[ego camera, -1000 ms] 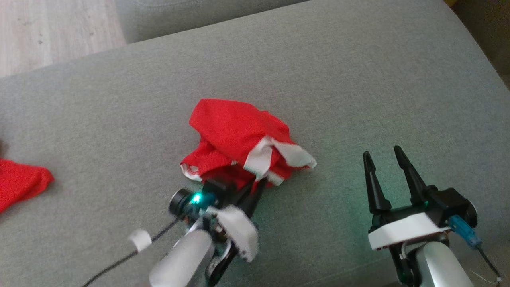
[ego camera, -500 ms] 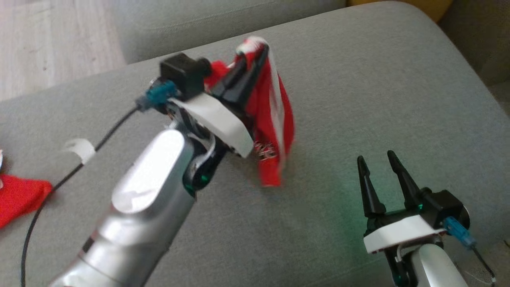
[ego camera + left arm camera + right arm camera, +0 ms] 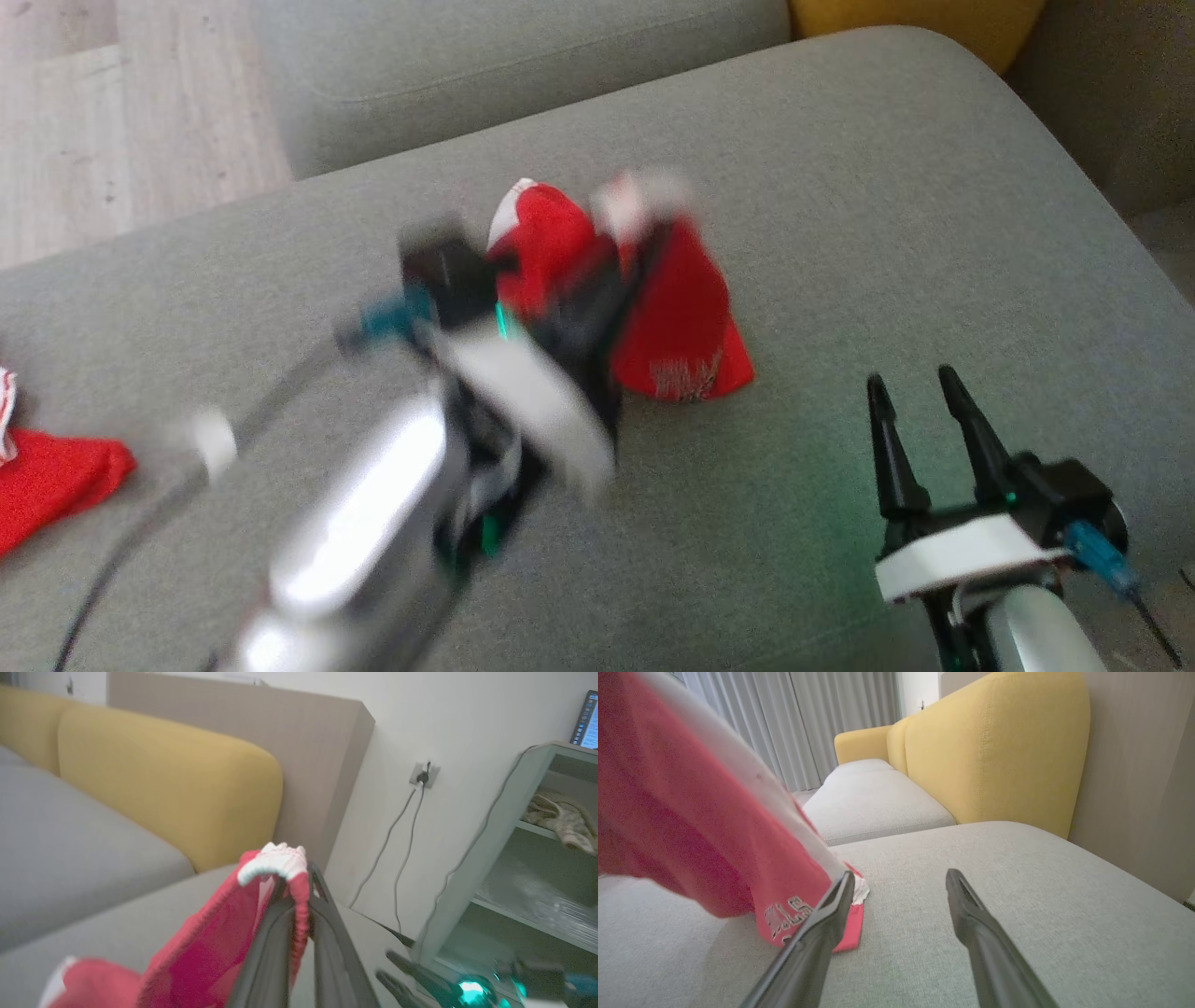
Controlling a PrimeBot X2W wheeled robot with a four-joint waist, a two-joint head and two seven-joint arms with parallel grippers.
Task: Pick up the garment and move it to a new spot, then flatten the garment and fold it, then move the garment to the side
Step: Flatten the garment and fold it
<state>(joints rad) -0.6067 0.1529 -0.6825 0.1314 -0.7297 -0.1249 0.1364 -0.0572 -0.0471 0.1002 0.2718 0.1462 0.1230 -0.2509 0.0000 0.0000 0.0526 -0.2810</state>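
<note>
The left pincer point(image 3: 302, 873) is clamped tight on the white hem of the red garment point(image 3: 681, 327), which drapes onto the grey sofa point(image 3: 887, 187). The right pincer point(image 3: 910, 381) stands spread wide, empty.

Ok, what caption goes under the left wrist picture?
Left gripper pinching the red garment by its white-trimmed edge, grey sofa and yellow backrest behind.

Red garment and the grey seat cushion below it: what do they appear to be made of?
Red garment: thin, soft knit fabric, probably a sports-jersey synthetic; it drapes limply, its edge looks finely textured in the left wrist view, with white trim and a white print. Matte. Grey seat cushion: woven upholstery fabric over padding, matte, with a fine heathered weave and rounded edges.
</note>
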